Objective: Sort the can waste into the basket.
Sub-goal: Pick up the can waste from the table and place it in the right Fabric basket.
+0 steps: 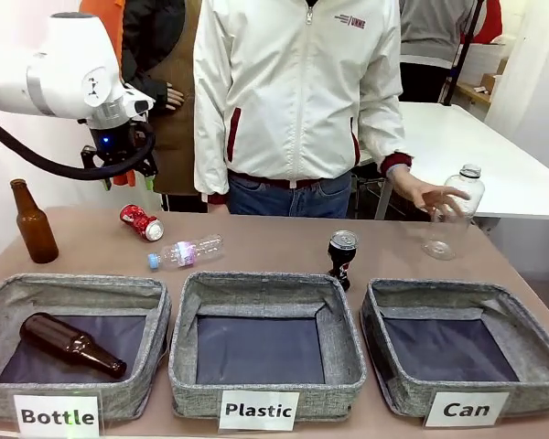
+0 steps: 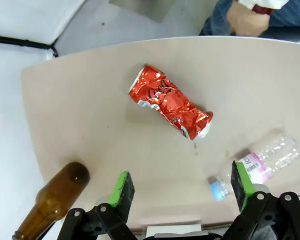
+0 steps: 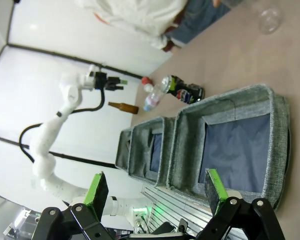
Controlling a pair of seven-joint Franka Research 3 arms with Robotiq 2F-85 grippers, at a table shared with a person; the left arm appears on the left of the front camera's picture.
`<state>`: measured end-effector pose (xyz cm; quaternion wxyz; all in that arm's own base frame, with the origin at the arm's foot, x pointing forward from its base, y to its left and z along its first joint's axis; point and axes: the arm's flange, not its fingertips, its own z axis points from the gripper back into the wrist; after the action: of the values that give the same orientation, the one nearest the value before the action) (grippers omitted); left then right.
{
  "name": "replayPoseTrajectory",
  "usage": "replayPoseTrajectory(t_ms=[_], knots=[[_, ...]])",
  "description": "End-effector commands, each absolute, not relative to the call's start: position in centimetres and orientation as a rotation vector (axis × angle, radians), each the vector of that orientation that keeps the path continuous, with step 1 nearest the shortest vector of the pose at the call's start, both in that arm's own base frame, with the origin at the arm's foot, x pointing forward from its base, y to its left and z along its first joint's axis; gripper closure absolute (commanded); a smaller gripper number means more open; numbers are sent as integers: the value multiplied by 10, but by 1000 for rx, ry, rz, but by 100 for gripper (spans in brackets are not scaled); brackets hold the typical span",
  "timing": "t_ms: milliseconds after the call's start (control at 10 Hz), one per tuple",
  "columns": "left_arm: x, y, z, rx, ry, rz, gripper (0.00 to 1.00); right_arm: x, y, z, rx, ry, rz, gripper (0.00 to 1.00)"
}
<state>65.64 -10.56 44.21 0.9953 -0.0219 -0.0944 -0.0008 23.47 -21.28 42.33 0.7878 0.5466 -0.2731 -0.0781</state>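
The crushed red can [image 1: 141, 222] lies on its side at the table's back left. My left gripper [image 1: 121, 174] hangs open above it, and in the left wrist view the red can [image 2: 170, 107] lies beyond the spread green fingertips of the left gripper [image 2: 182, 184], apart from them. A dark can [image 1: 342, 257] with a silver top stands upright behind the middle basket. The grey basket labelled "Can" [image 1: 382, 352] stands front right with a bare dark floor. My right gripper [image 3: 155, 192] is open and holds nothing, off to the side of the "Can" basket [image 3: 272, 100]; the dark can [image 3: 182, 90] stands farther off.
The "Plastic" basket [image 1: 188, 347] stands in the middle; the "Bottle" basket [image 1: 156, 320] holds a brown bottle [image 1: 71, 344]. Another brown bottle [image 1: 34, 224] stands far left. A small plastic bottle [image 1: 188, 251] lies by the red can. A person's hand [image 1: 430, 194] holds a clear bottle [image 1: 453, 215] at the back right.
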Motion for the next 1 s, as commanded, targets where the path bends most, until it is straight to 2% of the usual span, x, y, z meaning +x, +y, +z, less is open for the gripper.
replayPoseTrajectory(t_ms=[0,200,600,900], knots=[[661,-103,452,-56,-219,-42,0,237,-214,425,1188,-621,-150,0],[670,-97,448,-18,-155,-232,0,237,-214,425,1188,-621,-150,0],[645,-94,440,34,-190,-976,0,237,-214,425,1188,-621,-150,0],[634,-103,424,24,-140,-1431,0,237,-214,425,1188,-621,-150,0]])
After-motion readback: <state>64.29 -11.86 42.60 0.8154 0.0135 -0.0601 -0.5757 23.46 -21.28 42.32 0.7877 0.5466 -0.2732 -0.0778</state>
